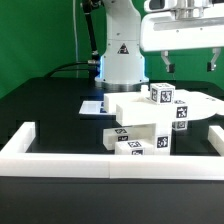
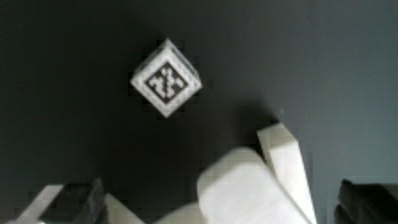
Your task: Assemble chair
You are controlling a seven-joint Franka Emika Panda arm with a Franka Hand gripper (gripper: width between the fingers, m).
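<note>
The chair's white tagged parts lie in a loose pile (image 1: 150, 122) on the black table, right of centre in the exterior view. A flat panel (image 1: 135, 106) rests on top, with square tagged posts (image 1: 163, 95) beside it. My gripper (image 1: 188, 63) hangs high above the pile's right side, open and holding nothing. In the wrist view the gripper (image 2: 214, 212) shows both dark fingertips (image 2: 63, 205) spread wide apart. Between them, far below, lies a white part (image 2: 267, 175). A small white piece with a square tag (image 2: 166, 77) sits alone on the dark table.
The robot's white base (image 1: 122, 60) stands behind the pile. The marker board (image 1: 93, 104) lies flat in front of the base in the exterior view. A long low white border wall (image 1: 110, 160) runs along the front and up the left side.
</note>
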